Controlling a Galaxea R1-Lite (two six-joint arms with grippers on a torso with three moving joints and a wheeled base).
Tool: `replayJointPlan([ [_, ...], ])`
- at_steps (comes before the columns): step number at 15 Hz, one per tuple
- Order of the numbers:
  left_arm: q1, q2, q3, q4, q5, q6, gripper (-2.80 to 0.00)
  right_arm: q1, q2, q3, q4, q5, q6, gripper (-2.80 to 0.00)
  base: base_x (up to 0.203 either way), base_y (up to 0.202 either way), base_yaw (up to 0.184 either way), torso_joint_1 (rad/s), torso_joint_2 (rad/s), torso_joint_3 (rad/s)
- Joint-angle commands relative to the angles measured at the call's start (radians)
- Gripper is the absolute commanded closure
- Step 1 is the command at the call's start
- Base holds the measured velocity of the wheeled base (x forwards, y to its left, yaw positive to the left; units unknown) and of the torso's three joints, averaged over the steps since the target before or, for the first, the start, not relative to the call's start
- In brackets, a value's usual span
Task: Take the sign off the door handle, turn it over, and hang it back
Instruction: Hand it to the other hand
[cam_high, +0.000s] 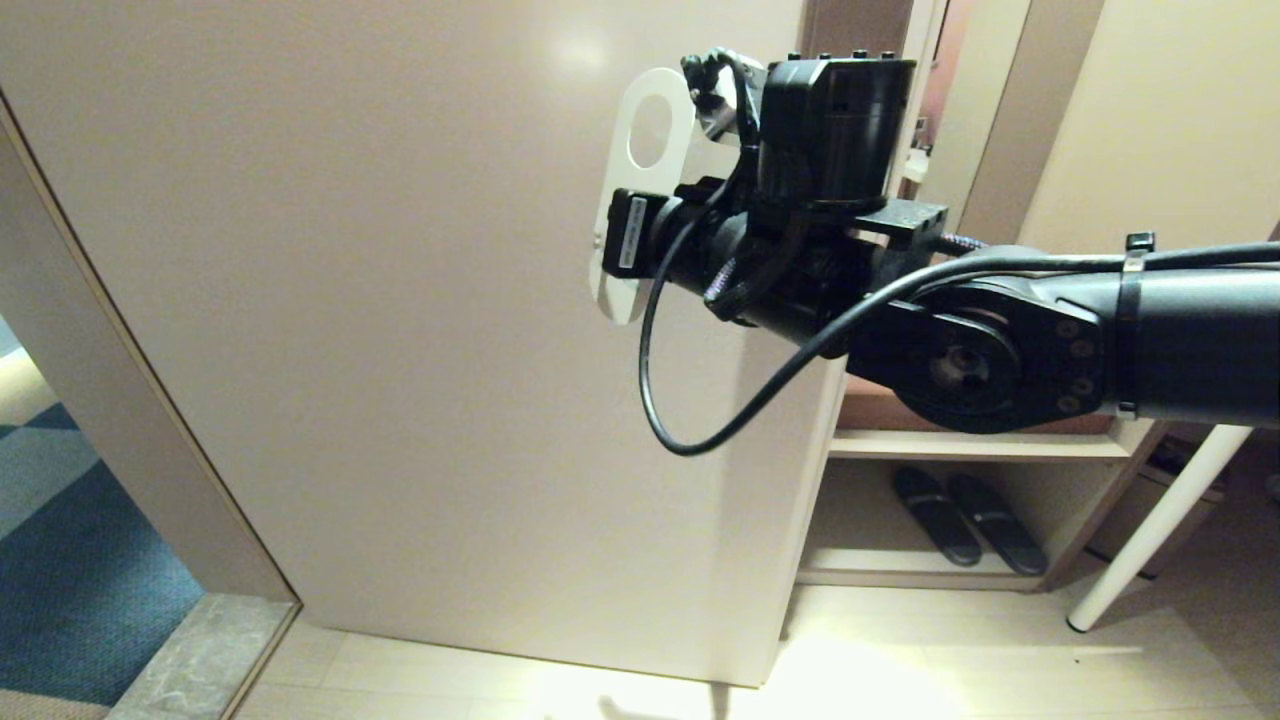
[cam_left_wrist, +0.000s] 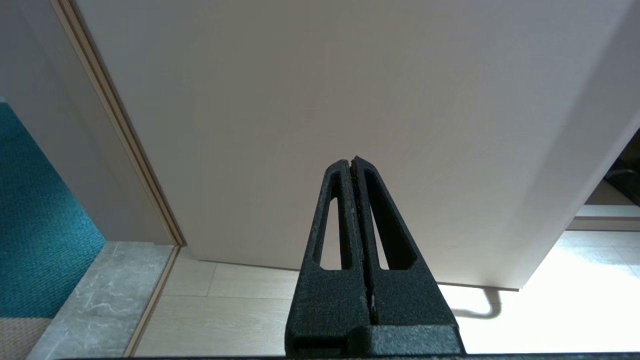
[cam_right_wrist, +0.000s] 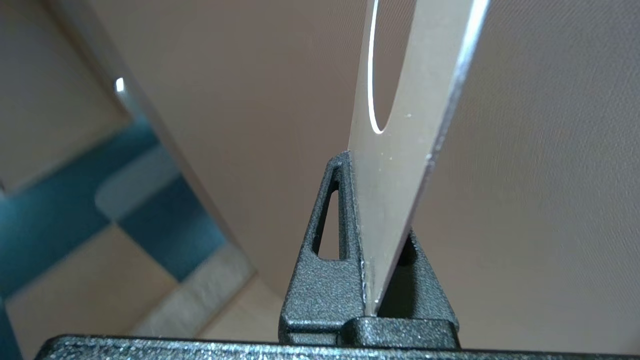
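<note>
My right gripper (cam_high: 628, 232) is shut on the sign (cam_high: 620, 290), a flat white hanger with a big oval hole, and holds it upright, free in the air, in front of the pale door (cam_high: 400, 300). In the right wrist view the sign (cam_right_wrist: 400, 165) shows edge-on, clamped between the fingers of the right gripper (cam_right_wrist: 351, 162), its hole toward the fingertips. No lettering is readable. The door handle is hidden behind my right arm. My left gripper (cam_left_wrist: 352, 162) is shut and empty, low down, pointing at the bottom of the door; it does not show in the head view.
The door frame (cam_high: 120, 400) and blue carpet (cam_high: 70, 580) lie to the left, with a grey stone threshold (cam_high: 200, 650). To the right of the door's edge a low shelf (cam_high: 960, 445) has dark slippers (cam_high: 965, 518) under it. A white leg (cam_high: 1160, 530) slants at the far right.
</note>
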Motion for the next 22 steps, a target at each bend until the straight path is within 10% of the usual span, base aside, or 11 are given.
replayJointPlan([
  [1, 0.0, 0.001, 0.0, 0.0, 0.001, 0.0, 0.0, -0.006, -0.059, 0.053, 0.008, 0.007, -0.024, 0.0, 0.0, 0.0, 0.0, 0.0, 0.0, 0.0],
  [12, 0.0, 0.001, 0.0, 0.0, 0.001, 0.0, 0.0, -0.164, -0.394, 0.43, 0.102, 0.046, -0.203, 0.0, 0.0, 0.0, 0.0, 0.0, 0.0, 0.0],
  [22, 0.0, 0.001, 0.0, 0.0, 0.001, 0.0, 0.0, -0.026, -0.429, 0.435, 0.096, 0.488, -0.245, 0.0, 0.0, 0.0, 0.0, 0.0, 0.0, 0.0],
])
